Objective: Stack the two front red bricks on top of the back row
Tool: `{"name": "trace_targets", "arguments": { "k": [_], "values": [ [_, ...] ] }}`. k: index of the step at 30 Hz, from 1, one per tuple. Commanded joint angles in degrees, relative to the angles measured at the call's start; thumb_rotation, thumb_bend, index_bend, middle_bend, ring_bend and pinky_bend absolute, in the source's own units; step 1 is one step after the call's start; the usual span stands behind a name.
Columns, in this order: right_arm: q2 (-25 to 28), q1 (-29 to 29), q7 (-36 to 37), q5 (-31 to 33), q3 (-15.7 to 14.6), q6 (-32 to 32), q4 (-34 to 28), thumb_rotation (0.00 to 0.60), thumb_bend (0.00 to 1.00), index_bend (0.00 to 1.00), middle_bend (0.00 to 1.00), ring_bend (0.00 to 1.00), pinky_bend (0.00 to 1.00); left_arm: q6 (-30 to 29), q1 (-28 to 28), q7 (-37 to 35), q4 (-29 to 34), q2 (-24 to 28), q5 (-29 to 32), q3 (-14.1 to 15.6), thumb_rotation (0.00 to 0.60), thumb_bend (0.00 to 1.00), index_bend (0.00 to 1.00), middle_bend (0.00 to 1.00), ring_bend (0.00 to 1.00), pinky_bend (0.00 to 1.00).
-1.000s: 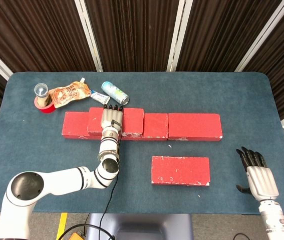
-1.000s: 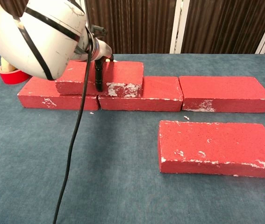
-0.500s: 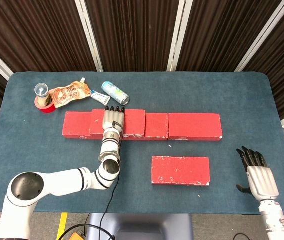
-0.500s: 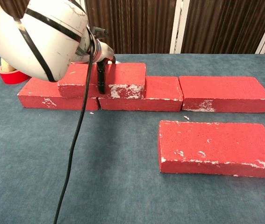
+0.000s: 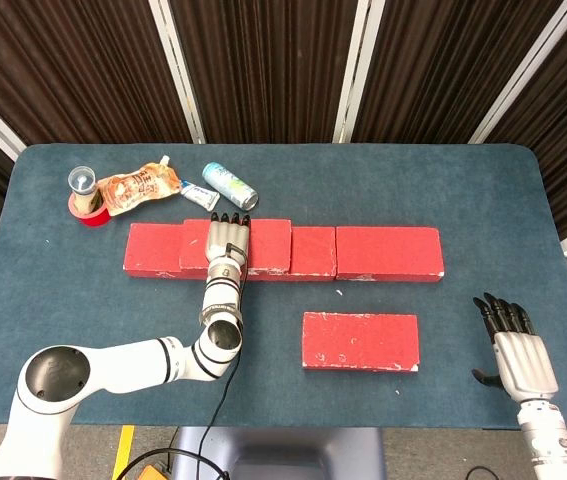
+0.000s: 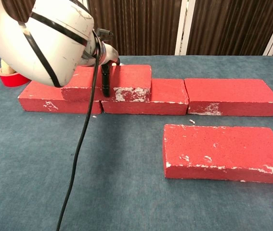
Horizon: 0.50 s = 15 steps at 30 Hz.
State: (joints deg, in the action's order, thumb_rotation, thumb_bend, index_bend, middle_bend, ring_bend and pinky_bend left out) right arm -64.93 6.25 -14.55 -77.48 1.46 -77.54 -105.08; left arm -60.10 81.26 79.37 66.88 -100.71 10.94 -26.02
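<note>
Left robot hand [image 5: 228,240] is holding the stacked brick [image 5: 235,246], fingers laid over its top and reaching to the far edge; in the chest view a dark thumb [image 6: 106,83] hangs down the brick's near face, so the brick sits pinched between thumb and fingers. That brick rests on the back row [image 5: 363,252], straddling the seam between the left back brick [image 5: 151,250] and the middle back brick [image 5: 312,252], with its near face roughly flush with theirs. Right back brick [image 5: 389,253] carries nothing on top. The remaining front brick [image 5: 360,341] lies flat on the counter [image 5: 463,200] at about 5 o'clock from the stacked one, well apart from the row and in line with the seam between the middle and right back bricks. Right robot hand [image 5: 519,352] sits at 3 o'clock from the front brick, near the counter's right edge, palm down, fingers straight and slightly apart, holding nothing. Clutter at 11 o'clock from the row: red tape roll [image 5: 87,211] with a small cup [image 5: 82,182] standing on it, an orange pouch [image 5: 138,187] beside it, a small tube [image 5: 199,194], and a can [image 5: 229,185] lying on its side. A black cable [image 6: 78,149] hangs off the left arm across the chest view.
</note>
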Motion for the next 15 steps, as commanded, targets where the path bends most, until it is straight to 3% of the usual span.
{"name": "trace_targets", "arguments": {
  "k": [1,15],
  "values": [
    [-0.01,-0.02,-0.05,-0.02,-0.01,-0.03,0.01,0.6,0.0,0.15,0.12,0.04,0.0,-0.02,-0.04,-0.05,0.03,-0.09,-0.13,-0.22,0.6,0.23,0.0,0.0,0.0,0.04],
    [0.04,0.04,-0.15,0.37,0.06,0.18,-0.06,0.6,0.0,0.15,0.12,0.04,0.0,0.35,-0.11,-0.18,-1.29,-1.09,-0.95,-0.91,0.6,0.2,0.0,0.0,0.0,0.04]
  ]
}}
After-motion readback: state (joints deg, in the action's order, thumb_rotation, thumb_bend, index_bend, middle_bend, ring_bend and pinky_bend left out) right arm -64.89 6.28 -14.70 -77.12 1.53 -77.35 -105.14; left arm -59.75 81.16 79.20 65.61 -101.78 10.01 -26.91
